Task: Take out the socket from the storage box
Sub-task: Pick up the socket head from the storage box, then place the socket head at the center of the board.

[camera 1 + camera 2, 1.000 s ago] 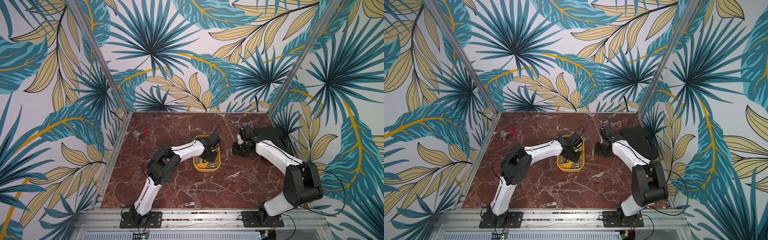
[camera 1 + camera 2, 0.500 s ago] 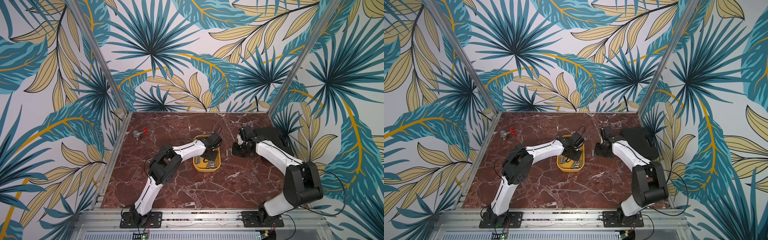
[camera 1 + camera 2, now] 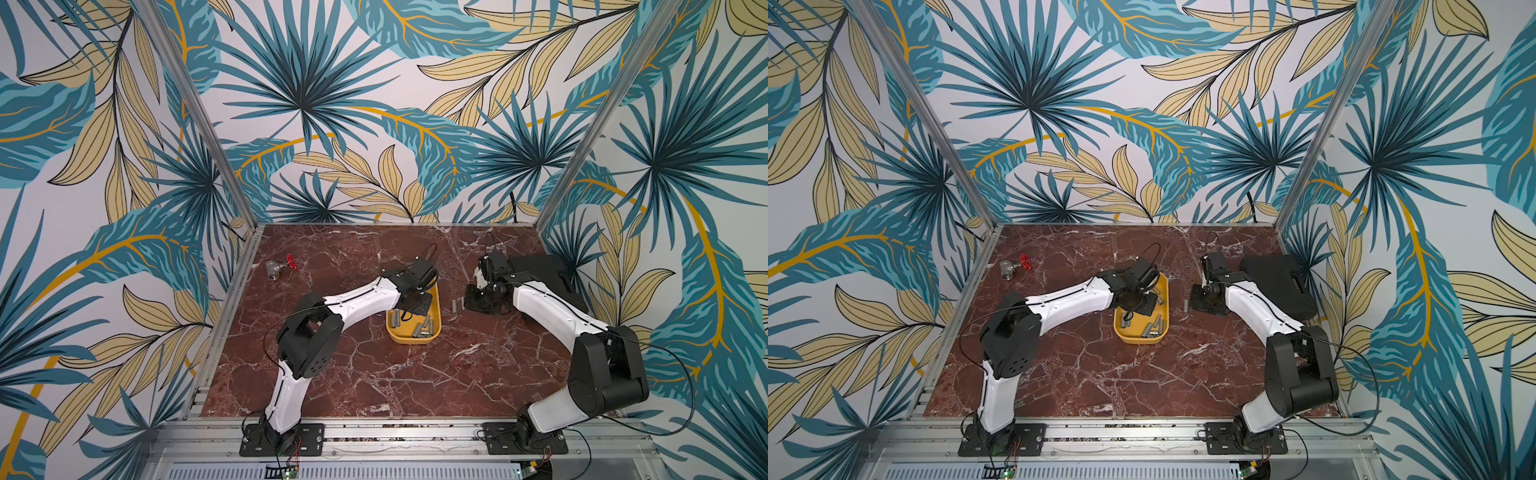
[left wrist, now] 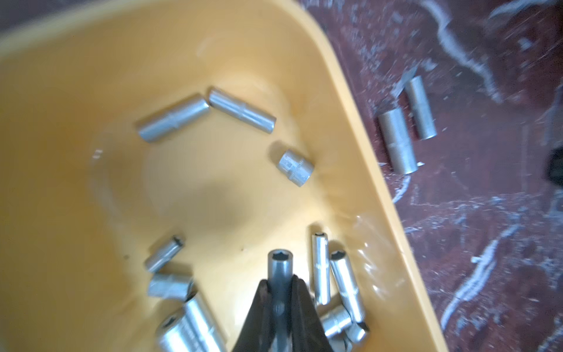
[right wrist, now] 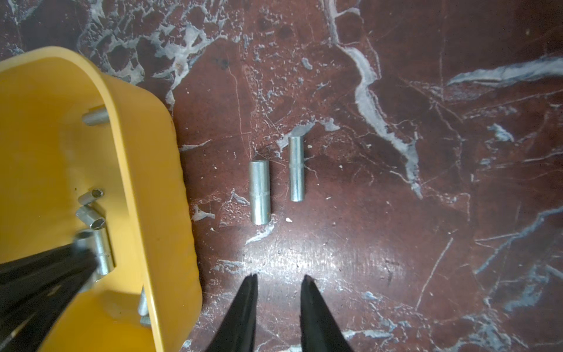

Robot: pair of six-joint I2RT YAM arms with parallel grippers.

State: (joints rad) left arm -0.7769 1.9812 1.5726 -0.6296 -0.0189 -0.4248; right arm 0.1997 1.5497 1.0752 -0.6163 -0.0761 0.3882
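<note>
Left wrist view: on the counter (image 4: 487, 213) sits the yellow storage box (image 4: 76, 91). Your right pincer (image 5: 280, 277) hangs beside it, a little open, holding nothing. Your left pincer (image 4: 280, 282) is inside the box, squeezed tight on one socket (image 4: 279, 263). The grab looks done. Next, you lift it up and out.

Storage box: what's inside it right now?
Several loose metal sockets lie on the storage box floor. The left gripper is inside too, shut on one socket. Whatever lies beneath its fingers is covered.
</note>
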